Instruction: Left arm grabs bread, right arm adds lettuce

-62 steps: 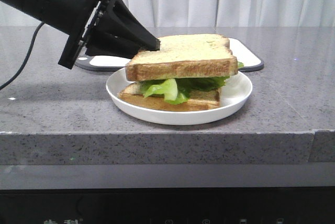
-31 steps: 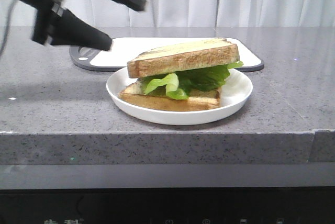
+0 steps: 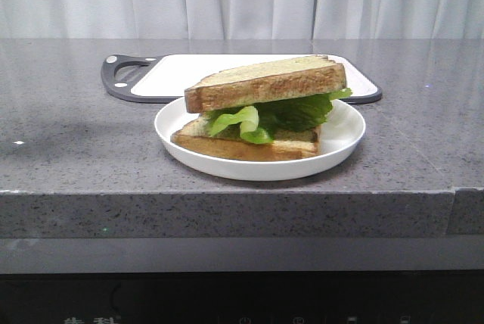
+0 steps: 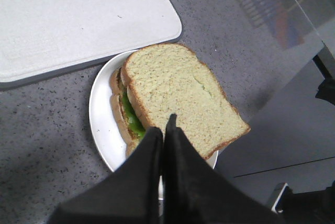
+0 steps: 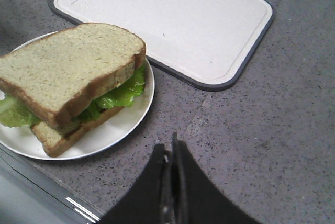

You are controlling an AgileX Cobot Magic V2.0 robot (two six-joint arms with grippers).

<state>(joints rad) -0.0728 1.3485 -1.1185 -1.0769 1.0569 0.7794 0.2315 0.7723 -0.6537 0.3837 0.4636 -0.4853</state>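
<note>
The bread [image 3: 265,84], a thick pale slice with brown crust, lies tilted on top of the lettuce [image 3: 266,118], which rests on a thinner browner slice [image 3: 246,144] in a white plate [image 3: 342,142]. Neither arm shows in the front view. In the left wrist view my left gripper [image 4: 164,127] is shut and empty, raised above the bread [image 4: 180,96] and the plate [image 4: 102,119]. In the right wrist view my right gripper [image 5: 168,148] is shut and empty above the grey counter, to the side of the plate [image 5: 123,122]; the bread [image 5: 65,64] and lettuce [image 5: 118,94] show there too.
A white cutting board with a dark grey rim [image 3: 170,74] lies behind the plate; it also shows in the wrist views [image 4: 78,20] [image 5: 172,20]. The plate stands near the counter's front edge [image 3: 227,199].
My left gripper let go of the bread, drew back up and to the left, and has left the front view. The bread stays tilted on the lettuce.
</note>
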